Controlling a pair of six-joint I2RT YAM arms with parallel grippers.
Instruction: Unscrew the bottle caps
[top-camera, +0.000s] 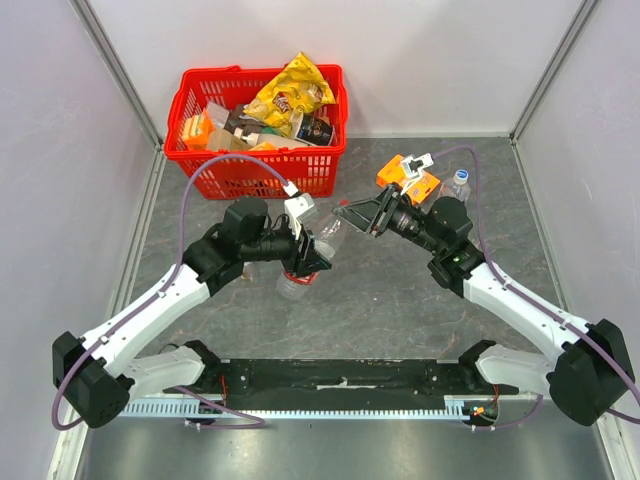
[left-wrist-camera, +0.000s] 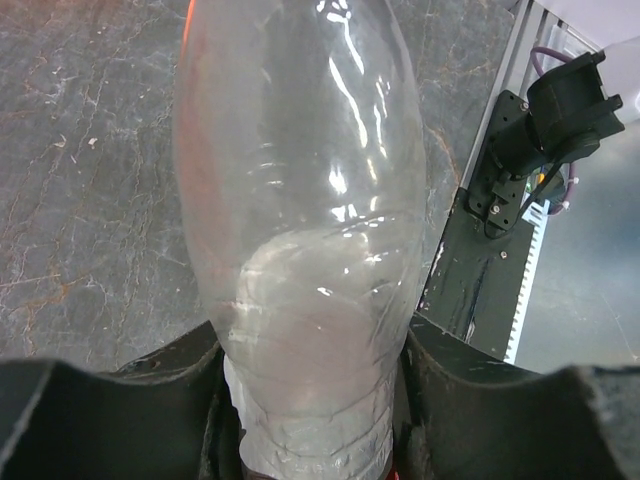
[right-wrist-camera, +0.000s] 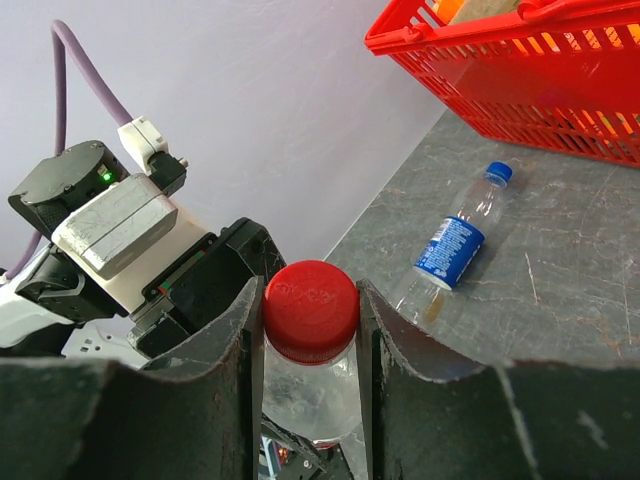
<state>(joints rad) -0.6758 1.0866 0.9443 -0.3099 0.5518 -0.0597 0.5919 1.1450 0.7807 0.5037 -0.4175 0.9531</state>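
My left gripper (top-camera: 305, 258) is shut on a clear, red-labelled bottle (top-camera: 328, 237) and holds it tilted above the table. In the left wrist view the bottle (left-wrist-camera: 300, 190) fills the gap between the black fingers (left-wrist-camera: 470, 400). My right gripper (top-camera: 347, 215) is shut on the bottle's red cap (right-wrist-camera: 310, 300), one finger pressed on each side. A blue-labelled bottle (right-wrist-camera: 450, 250) with a blue cap (right-wrist-camera: 497, 172) lies on the table beyond. A nearly plain bottle (top-camera: 457, 186) stands at the back right.
A red basket (top-camera: 258, 165) full of snack packs stands at the back left, and its rim shows in the right wrist view (right-wrist-camera: 520, 40). An orange box (top-camera: 408, 180) sits next to the plain bottle. Grey walls close in both sides.
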